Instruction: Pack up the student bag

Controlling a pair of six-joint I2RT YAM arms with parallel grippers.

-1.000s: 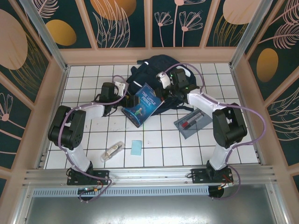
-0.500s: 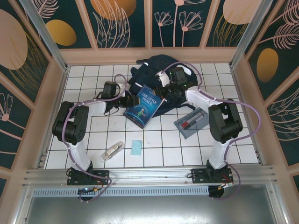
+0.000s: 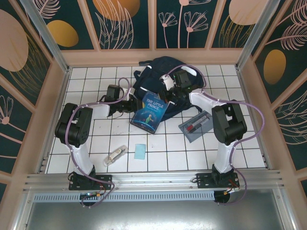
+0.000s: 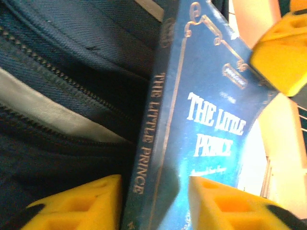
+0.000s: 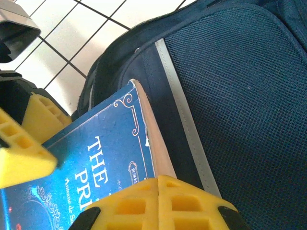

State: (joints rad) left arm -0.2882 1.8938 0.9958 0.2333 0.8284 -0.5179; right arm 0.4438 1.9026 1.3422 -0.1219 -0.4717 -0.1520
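We see the student bag (image 5: pixel 249 96) in matt navy cloth with rough mesh, the book (image 4: pixel 211 120) with a glossy cover and paper pages. The right gripper (image 5: pixel 158 191) is matt yellow plastic, and the tabletop (image 3: pixel 158 153) is smooth white tile.

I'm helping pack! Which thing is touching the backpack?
The Little Prince book: it leans on the backpack, while the grey tray, blue pad and small tube lie apart on the tiles.

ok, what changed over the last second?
The left tool moved in and narrowed around the book; grip unclear. The book shifted slightly right and turned, against the student bag. The right tool stayed shut beside it. Grey tray and blue pad unmoved.
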